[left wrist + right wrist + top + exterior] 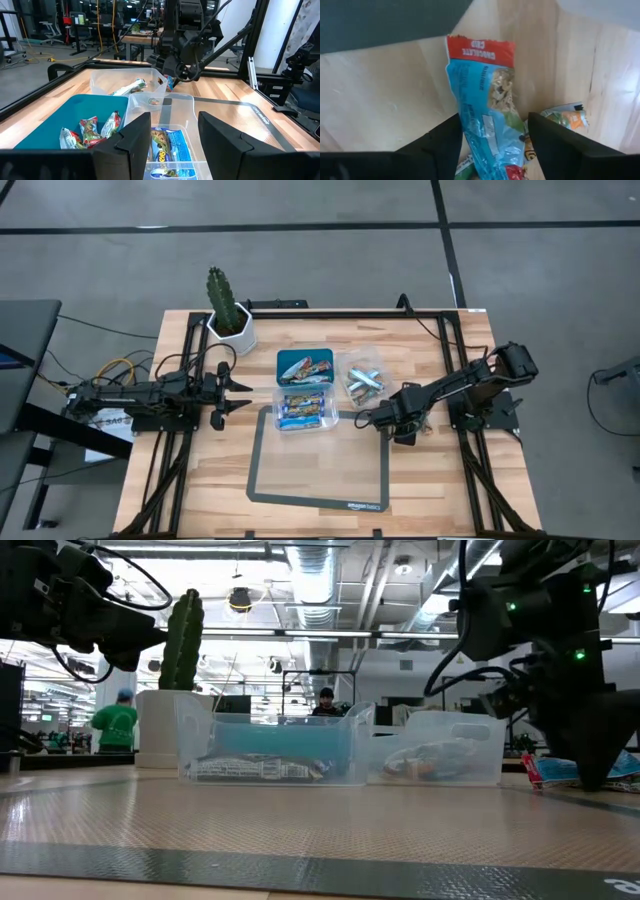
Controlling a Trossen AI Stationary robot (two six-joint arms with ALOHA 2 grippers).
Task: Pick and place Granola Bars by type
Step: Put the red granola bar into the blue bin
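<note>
Right of the tubs, the right gripper [492,145] hangs with fingers spread astride a blue granola bar [487,107] on the wood; closing should come next. The left gripper [232,392] waits, released, at the left.

A robotics lab or workshop, it seems — exposed ceiling ducts [330,580], rows of workbenches [135,37], a grey concrete floor [300,230], and distant, blurry people [117,720].

Wooden table [200,490] bears mat [262,488], tubs [305,409], tray [292,361], cactus pot [231,332]
</note>
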